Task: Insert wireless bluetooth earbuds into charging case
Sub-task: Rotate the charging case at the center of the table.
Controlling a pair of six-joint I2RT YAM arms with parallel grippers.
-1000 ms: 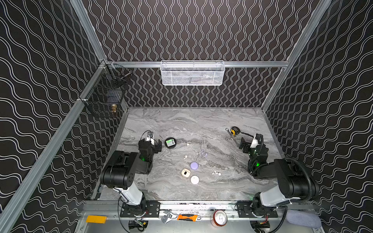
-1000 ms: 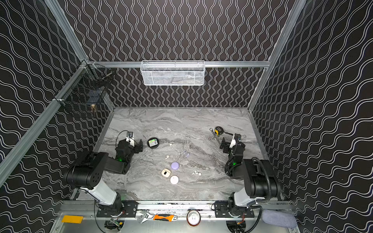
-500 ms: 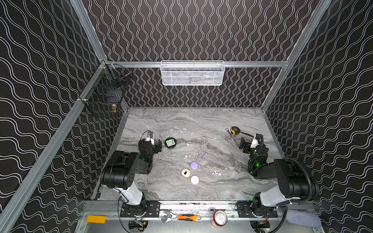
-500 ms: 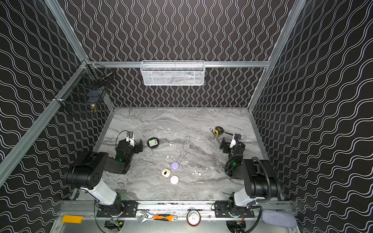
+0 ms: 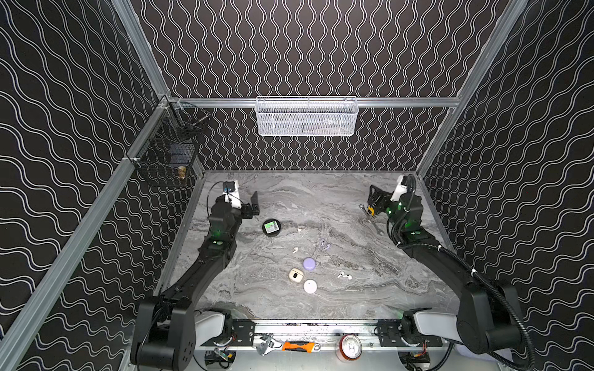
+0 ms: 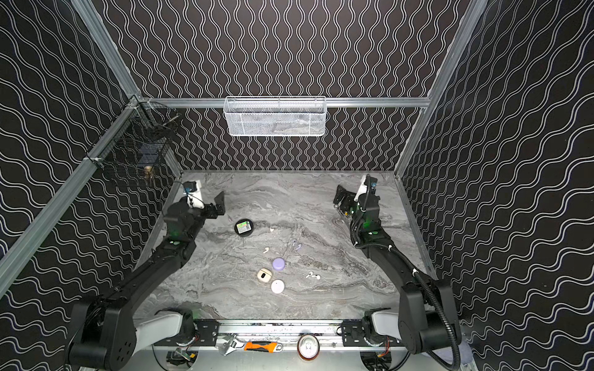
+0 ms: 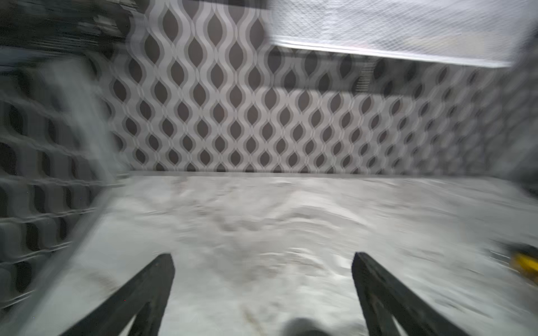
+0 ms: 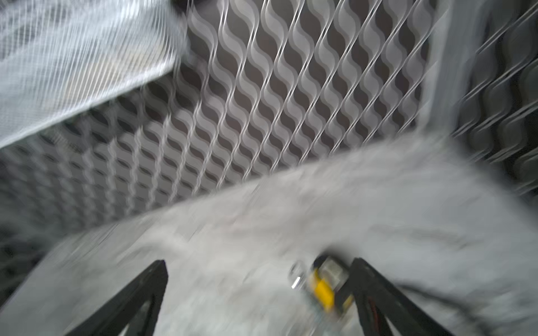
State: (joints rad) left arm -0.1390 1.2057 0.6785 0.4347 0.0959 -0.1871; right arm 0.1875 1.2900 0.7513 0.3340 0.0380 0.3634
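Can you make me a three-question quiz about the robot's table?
1. True or false: the left claw is holding an earbud.
2. How many pale cases sit together in the middle?
3. Which thing lies nearest the left claw? A. black tin B. white case C. white buds

Key: 1. False, it is open and empty. 2. Three. 3. A.

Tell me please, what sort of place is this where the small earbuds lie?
Most likely a robot test cell in a lab, not a home. A black left arm and right arm are mounted at the front edge of a marble-look tabletop, and patterned wall panels in an aluminium frame enclose it.
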